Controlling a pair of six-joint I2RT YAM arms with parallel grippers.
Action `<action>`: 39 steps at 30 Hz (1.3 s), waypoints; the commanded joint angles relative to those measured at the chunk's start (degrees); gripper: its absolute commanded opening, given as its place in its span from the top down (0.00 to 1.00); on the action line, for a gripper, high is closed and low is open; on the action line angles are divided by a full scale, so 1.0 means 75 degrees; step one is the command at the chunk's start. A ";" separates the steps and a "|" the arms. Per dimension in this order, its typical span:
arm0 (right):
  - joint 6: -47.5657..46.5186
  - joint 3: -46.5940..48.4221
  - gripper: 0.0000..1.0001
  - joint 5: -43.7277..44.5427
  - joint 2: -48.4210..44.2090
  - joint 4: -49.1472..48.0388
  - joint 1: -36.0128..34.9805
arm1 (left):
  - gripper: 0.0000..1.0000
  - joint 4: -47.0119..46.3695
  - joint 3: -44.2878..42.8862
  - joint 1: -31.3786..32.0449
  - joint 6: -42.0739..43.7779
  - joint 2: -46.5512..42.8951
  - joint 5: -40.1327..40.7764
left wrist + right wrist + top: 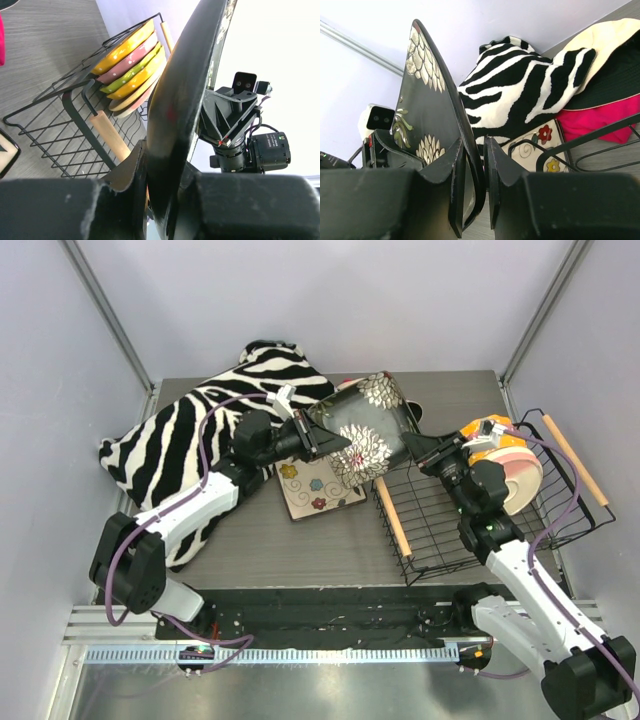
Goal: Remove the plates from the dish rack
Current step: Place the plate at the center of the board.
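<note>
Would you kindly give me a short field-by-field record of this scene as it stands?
dark square plate: in the air, gripped at two edges
left gripper: shut on one edge
right gripper: shut on the opposite edge
cream square plate: flat on the table, outside the rack
dish rack: round plates standing inside

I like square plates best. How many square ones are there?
2. The dark plate is held up between the left gripper and right gripper. The cream plate lies on the table, left of the rack. More could hide among the rack's round plates.
</note>
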State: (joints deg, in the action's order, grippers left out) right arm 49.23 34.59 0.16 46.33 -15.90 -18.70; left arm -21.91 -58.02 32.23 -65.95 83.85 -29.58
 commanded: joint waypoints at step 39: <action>-0.3237 0.4763 0.13 0.4269 0.0584 0.6866 -0.0074 | 1.00 0.5828 -0.0854 -0.3419 0.4317 -0.0330 -0.1811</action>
State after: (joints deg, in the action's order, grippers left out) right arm 24.18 68.95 30.94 48.45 30.04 -20.25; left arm 23.16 -59.29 5.28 -36.47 81.58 -38.65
